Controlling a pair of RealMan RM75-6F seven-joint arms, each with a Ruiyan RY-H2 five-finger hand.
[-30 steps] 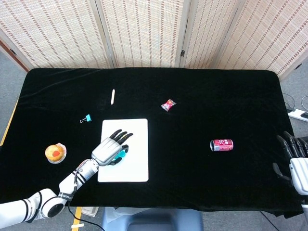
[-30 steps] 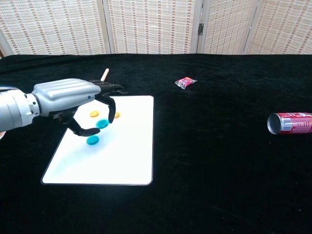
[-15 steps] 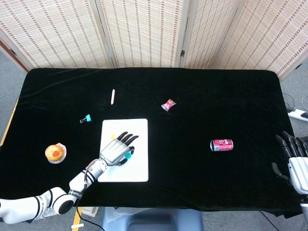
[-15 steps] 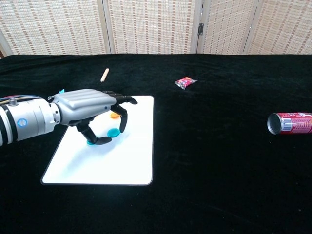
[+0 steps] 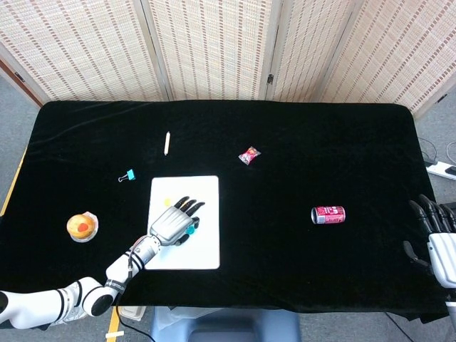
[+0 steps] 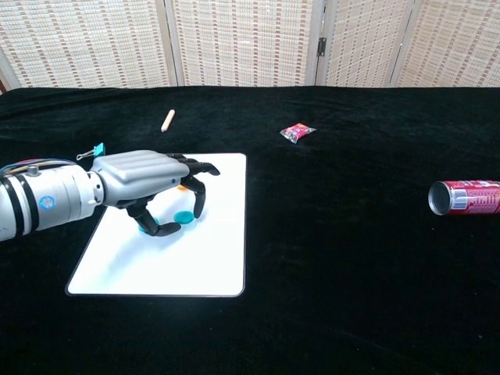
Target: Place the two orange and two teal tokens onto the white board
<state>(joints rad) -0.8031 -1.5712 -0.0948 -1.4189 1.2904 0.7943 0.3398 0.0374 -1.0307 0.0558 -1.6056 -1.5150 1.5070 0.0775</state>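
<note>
A white board (image 6: 211,258) (image 5: 203,249) lies on the black cloth at front left. My left hand (image 6: 144,180) (image 5: 173,222) hovers low over its middle, fingers curved down and apart. One teal token (image 6: 183,216) (image 5: 190,230) is held just over the board between thumb and fingertips. A second teal token (image 6: 146,227) peeks out beside the thumb. An orange token (image 6: 182,187) shows partly behind the fingers; the other orange one is hidden in the chest view. My right hand (image 5: 434,235) hangs at the far right edge with fingers spread, holding nothing.
A red can (image 5: 328,214) (image 6: 465,198) lies on its side at right. A pink candy packet (image 5: 249,155), a wooden stick (image 5: 167,142) and a blue binder clip (image 5: 127,175) sit beyond the board. A bun (image 5: 82,226) rests left of it.
My left hand slid right and lower over the board. The teal token in its fingers shifted right with it. The right hand stayed put.
</note>
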